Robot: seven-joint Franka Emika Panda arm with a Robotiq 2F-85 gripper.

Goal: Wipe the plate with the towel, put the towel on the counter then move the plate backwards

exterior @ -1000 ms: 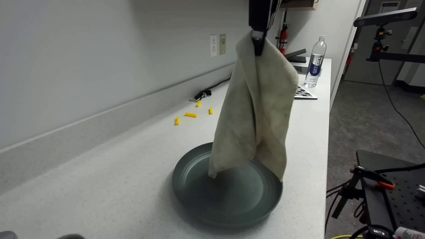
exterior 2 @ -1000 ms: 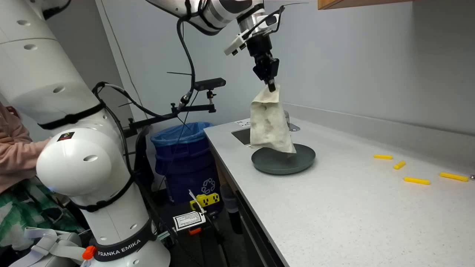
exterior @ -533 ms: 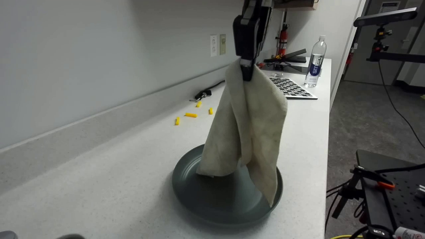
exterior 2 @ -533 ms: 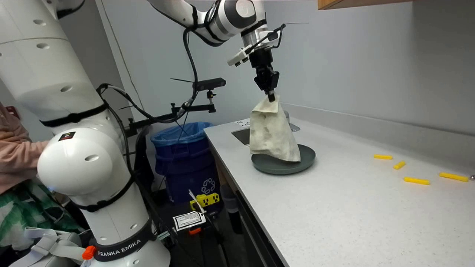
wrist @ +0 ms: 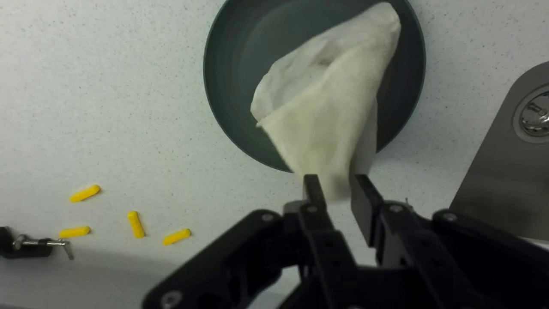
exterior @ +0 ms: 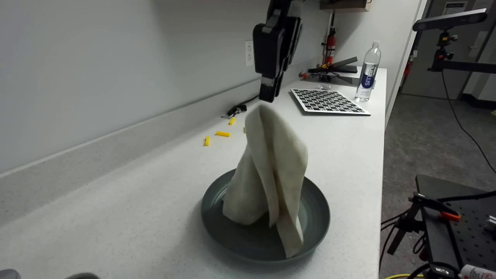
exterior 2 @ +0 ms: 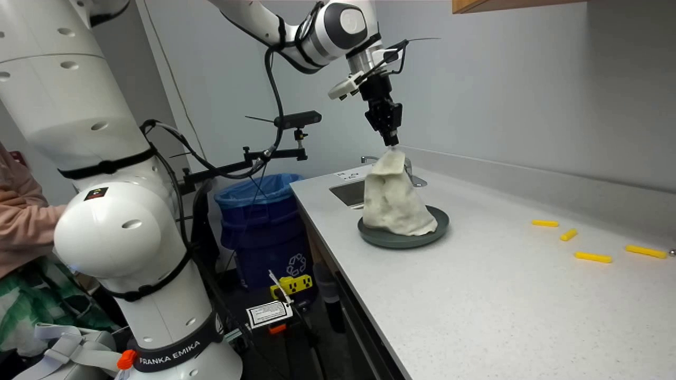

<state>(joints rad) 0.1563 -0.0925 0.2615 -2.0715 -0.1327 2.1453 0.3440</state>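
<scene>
The off-white towel (exterior: 267, 174) stands as a tall folded heap on the dark green plate (exterior: 215, 211), its lower edges on the plate. It also shows on the plate in the other views (exterior 2: 393, 198) (wrist: 330, 103). The plate rests on the white counter (exterior: 128, 217). My gripper (exterior: 270, 95) is just above the towel's top, with a small gap in an exterior view. In the wrist view the fingers (wrist: 336, 177) are parted, and the towel's top lies between or just beyond the tips without being pinched. Part of the plate is hidden under the towel.
Several yellow pieces (exterior: 222, 134) lie on the counter near the wall, beside a black clamp (exterior: 237, 109). A checkered board (exterior: 329, 101) and a water bottle (exterior: 368, 73) stand farther along. A sink (exterior 2: 351, 194) with a faucet (exterior 2: 407, 168) is near the plate.
My gripper came down with the hanging towel over the plate, then opened and let go. The towel has dropped lower onto the plate, and a gap now shows below the fingers.
</scene>
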